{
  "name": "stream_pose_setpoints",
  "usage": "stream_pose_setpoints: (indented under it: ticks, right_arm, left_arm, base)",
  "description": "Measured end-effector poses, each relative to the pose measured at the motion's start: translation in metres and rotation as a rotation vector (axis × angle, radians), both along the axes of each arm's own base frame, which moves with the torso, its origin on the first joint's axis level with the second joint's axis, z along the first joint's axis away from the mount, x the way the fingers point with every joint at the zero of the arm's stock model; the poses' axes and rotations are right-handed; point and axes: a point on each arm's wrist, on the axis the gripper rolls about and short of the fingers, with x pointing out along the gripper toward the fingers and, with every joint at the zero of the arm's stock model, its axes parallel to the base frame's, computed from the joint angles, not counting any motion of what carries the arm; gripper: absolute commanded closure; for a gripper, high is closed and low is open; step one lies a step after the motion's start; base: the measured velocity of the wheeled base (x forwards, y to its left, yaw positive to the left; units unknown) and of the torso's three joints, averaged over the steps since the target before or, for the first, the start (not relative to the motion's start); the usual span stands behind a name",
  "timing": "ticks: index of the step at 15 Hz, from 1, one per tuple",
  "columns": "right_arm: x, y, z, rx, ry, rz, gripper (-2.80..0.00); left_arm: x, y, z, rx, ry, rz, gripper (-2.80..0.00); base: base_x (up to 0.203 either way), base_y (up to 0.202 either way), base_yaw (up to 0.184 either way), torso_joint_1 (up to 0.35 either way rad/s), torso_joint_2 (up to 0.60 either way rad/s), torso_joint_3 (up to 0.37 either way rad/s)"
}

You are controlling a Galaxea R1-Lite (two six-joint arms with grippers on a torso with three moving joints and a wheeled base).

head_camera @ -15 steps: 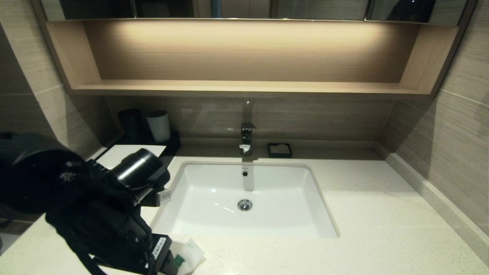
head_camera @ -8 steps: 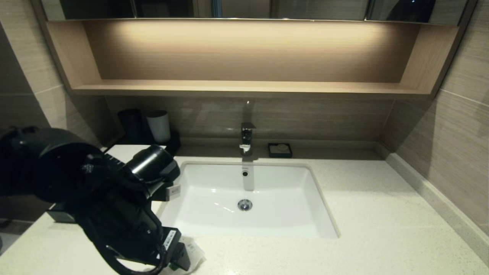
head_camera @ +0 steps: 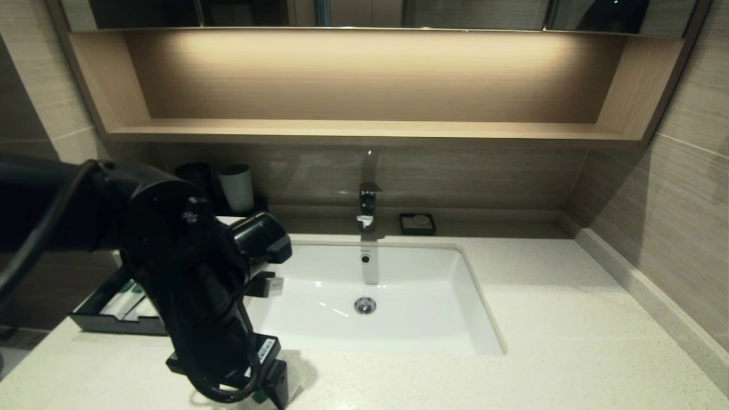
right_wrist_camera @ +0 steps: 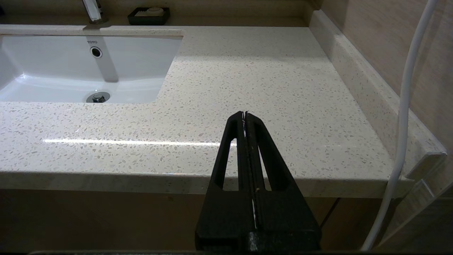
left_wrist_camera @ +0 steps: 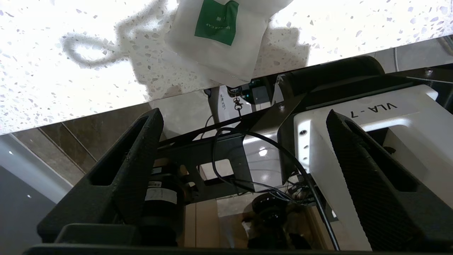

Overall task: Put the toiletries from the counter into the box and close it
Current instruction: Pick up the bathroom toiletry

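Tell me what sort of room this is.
Most likely a hotel bathroom vanity: a white undermount sink in a speckled stone counter, a faucet, a soap dish, and packaged toiletries such as a sachet.

I see broad bare tabletop [head_camera: 558, 319] right of the sink [head_camera: 370, 296]; my left arm [head_camera: 188, 296] blocks the front-left corner, and the dark tray [head_camera: 114, 310] crowds the left edge.
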Motion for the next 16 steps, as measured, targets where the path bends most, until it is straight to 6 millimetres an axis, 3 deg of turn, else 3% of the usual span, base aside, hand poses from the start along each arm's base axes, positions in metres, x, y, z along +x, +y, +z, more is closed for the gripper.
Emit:
stream_pose_setpoints:
  ticks: [6,16]
  right_arm:
    - [0.0,0.0,0.0,0.0,0.0,0.0,0.0]
    - [0.0,0.0,0.0,0.0,0.0,0.0,0.0]
  left_arm:
    - [0.015,-0.013,-0.005,-0.004,0.01,0.006,-2.8]
    - [0.014,-0.041,-0.014,0.006,0.039,0.049,-2.8]
  base:
    - [0.0,0.0,0.0,0.0,0.0,0.0]
    - [0.0,0.0,0.0,0.0,0.0,0.0]
